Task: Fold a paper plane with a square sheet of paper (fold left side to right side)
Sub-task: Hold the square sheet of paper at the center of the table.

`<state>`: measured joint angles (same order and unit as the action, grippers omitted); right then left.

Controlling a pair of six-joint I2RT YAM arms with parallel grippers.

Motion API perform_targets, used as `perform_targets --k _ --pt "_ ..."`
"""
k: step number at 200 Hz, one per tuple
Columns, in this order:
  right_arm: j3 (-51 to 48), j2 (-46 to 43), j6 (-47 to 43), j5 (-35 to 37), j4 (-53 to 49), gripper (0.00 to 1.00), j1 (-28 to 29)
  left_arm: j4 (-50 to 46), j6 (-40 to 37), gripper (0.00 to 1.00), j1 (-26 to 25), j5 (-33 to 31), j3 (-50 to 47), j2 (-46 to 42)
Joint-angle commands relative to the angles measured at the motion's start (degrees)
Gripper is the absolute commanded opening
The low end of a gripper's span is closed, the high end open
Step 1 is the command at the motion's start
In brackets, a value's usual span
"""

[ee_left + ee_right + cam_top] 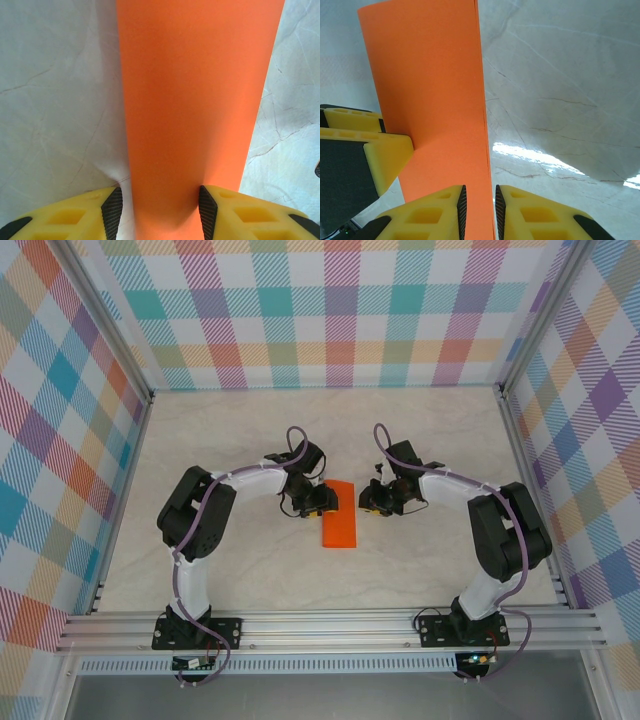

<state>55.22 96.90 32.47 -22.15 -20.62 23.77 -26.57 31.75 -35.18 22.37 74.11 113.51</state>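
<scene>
The square sheet of paper [340, 528] lies folded in half as a narrow orange strip in the middle of the table. My left gripper [325, 502] is near the middle of the strip's length on its left side. In the left wrist view its jaws stand open [160, 210] across the strip [195, 100], with the left pad at the paper's edge. My right gripper [372, 504] is on the strip's right side. Its jaws [479, 210] are open by a narrow gap, and the paper's layered right edge [430, 90] runs between the pads. The left gripper's yellow finger [385, 150] rests against the paper.
The pale marbled tabletop [240, 440] is fenced by plaid walls [330, 310] at the back and sides. An aluminium rail [330, 625] with both arm bases runs along the near edge.
</scene>
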Motion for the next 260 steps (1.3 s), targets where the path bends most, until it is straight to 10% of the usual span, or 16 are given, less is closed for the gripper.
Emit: perform_targets --k 1,260 --pt "-0.47 -1.35 0.58 -1.14 0.39 0.24 0.64 -0.64 -0.35 0.48 -1.91 -0.84 0.02 3.14" --pt "0.90 8.68 2.00 -3.66 4.22 0.06 2.95 -0.98 -0.62 0.49 -2.09 -0.88 0.26 3.77"
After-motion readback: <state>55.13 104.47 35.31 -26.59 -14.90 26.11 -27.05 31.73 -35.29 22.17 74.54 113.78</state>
